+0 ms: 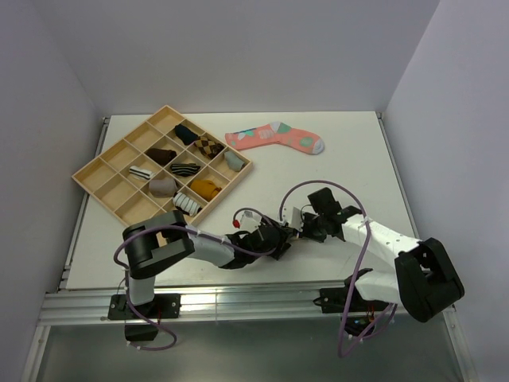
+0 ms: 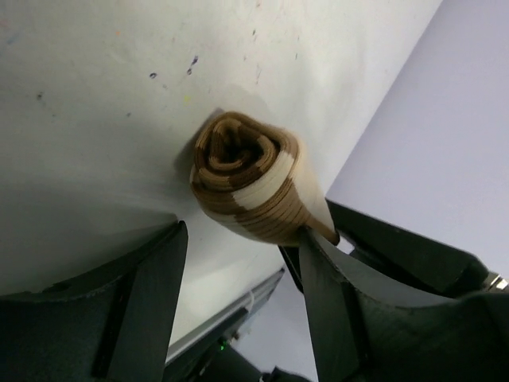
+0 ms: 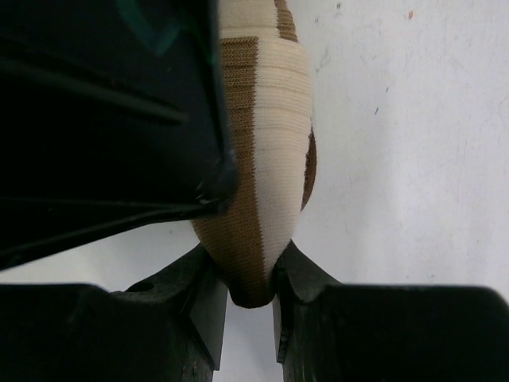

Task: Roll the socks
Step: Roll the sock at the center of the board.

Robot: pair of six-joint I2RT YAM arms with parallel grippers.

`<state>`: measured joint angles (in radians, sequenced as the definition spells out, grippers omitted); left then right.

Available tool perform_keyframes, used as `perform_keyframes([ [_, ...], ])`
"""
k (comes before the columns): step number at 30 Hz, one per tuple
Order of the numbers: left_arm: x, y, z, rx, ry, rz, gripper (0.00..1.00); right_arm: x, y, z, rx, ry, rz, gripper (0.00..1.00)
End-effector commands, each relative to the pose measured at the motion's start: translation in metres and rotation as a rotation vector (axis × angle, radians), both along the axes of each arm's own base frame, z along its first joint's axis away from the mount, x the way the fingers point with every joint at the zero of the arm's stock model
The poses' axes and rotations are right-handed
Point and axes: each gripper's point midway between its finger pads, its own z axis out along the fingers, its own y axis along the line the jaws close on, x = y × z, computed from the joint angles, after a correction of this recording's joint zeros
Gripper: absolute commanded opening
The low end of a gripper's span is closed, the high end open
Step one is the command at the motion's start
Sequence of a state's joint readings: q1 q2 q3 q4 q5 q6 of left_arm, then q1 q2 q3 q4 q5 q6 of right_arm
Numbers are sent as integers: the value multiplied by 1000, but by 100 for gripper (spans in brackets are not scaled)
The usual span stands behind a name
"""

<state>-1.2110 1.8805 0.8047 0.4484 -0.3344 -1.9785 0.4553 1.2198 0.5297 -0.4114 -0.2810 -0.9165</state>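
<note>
The brown sock [image 2: 250, 179] with tan bands is wound into a tight roll lying on the white table. In the left wrist view my left gripper [image 2: 242, 231] stands open just in front of the roll: its right finger [image 2: 334, 294] touches the roll's edge and its left finger [image 2: 151, 302] is apart from it. My right gripper [image 3: 250, 278] is shut on the narrow end of the same brown sock [image 3: 266, 159]. From above, the left gripper [image 1: 280, 239] and right gripper [image 1: 301, 232] meet near the table's front, hiding the roll.
A wooden compartment tray [image 1: 120, 141] at the back left holds several rolled socks, among them a white-and-black striped roll [image 1: 188, 203]. A coral-pink sock [image 1: 274, 137] lies flat at the back centre. The table's front edge and metal rail [image 1: 238, 298] run close in front of the grippers.
</note>
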Motion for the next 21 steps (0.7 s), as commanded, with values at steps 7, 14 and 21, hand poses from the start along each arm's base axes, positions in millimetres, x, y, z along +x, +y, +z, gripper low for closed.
perform_keyframes([
  [7, 5, 16, -14, 63, 132, 295, 64, -17, -3, -1, -8, 64, 24, 0],
  [14, 0, 1, -30, 20, 185, 299, 64, -18, 4, 0, 18, 88, 35, 0],
  [21, -1, -11, -47, -10, 208, 288, 62, -20, 6, -1, 18, 118, 42, 0],
])
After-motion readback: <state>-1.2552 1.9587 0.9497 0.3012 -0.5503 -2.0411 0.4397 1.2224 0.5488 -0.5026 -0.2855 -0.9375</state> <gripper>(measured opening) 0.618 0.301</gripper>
